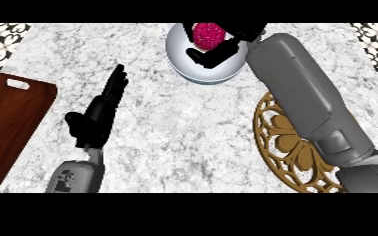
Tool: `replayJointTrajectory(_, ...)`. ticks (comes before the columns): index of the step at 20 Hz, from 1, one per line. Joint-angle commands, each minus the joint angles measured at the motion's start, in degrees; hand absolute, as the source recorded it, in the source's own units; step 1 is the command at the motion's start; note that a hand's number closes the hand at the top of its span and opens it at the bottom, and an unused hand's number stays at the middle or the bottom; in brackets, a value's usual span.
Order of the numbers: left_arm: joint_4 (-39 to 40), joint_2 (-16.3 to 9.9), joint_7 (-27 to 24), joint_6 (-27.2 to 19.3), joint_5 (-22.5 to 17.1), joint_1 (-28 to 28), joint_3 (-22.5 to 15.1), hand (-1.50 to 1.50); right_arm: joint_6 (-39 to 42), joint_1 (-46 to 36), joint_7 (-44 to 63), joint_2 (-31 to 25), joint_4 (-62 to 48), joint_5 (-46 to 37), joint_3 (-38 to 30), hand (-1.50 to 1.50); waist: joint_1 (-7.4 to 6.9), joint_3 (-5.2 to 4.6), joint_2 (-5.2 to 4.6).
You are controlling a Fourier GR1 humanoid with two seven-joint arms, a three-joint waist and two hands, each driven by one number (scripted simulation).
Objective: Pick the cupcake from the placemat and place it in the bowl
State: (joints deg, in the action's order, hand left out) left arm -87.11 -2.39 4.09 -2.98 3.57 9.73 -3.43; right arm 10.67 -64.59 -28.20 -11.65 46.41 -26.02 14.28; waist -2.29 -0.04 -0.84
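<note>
Over the bowl (193,67), the right hand (221,52) curls around the pink cupcake (208,34), partly hiding it. Left hand (100,112) rests open, fingers straight.

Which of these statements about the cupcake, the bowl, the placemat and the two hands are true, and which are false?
1. The cupcake is above the bowl. True.
2. The right hand rests open on the placemat. False: it is over the bowl, fingers curled round the cupcake.
3. The left hand holds nothing. True.
4. The cutting board lies at the right edge. False: it is at the left edge.
5. The cupcake sits on the placemat. False: no cupcake is there.
</note>
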Motion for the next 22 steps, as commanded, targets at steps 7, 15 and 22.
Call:
replayJointTrajectory(7, 0.70, 1.76, 0.11, -0.52, 1.44, 1.72, -2.28, 0.00, 1.52, -7.02, -7.81, 2.98, -26.29, -3.87, -0.94, -1.50, -2.36, 0.02, -1.03)
replayJointTrajectory(15, 0.89, -1.04, 0.34, 1.97, -1.40, 3.15, 1.10, 0.00, 11.30, -7.36, -21.75, 1.55, -33.00, -0.60, -4.26, -1.50, -2.10, 0.07, -1.02)
replayJointTrajectory(22, 2.37, -0.21, 0.52, 0.45, -0.19, 5.08, 1.10, 0.00, 14.34, -11.65, -20.89, 0.09, -34.89, 7.89, -13.42, -1.50, -0.89, 0.07, -0.66)
